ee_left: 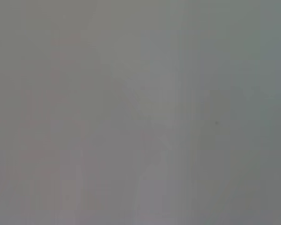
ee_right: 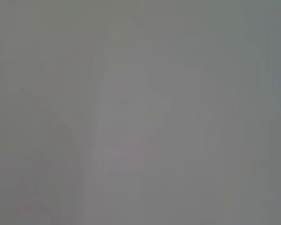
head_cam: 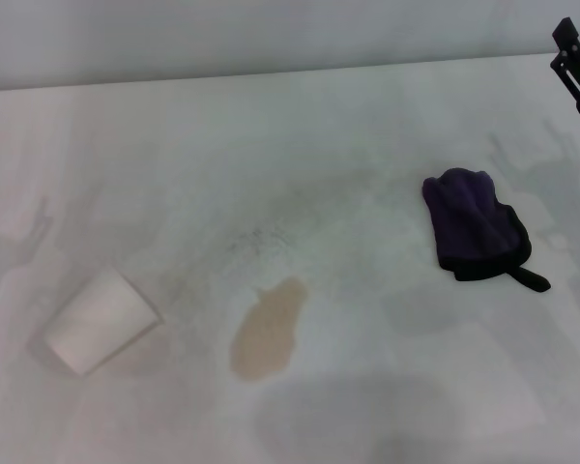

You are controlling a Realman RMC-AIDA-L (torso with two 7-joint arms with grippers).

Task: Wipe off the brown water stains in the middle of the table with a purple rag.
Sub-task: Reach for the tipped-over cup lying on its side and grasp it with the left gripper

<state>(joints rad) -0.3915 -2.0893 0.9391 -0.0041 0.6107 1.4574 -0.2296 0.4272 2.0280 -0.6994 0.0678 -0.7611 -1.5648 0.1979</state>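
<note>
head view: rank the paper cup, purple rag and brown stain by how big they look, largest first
1. paper cup, lying on its side, and purple rag look about alike; the cup sits nearer the camera, so I won't rank them.
2. brown stain, slightly smaller in area.

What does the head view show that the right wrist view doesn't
Only the head view shows the purple rag lying bunched on the white table, the brown water stain apart from it toward the robot's left, a tipped white paper cup further left, and the right pincer at the far right edge. The right wrist view adds nothing of its own, just blank grey. Nothing recognizable appears in both.
</note>
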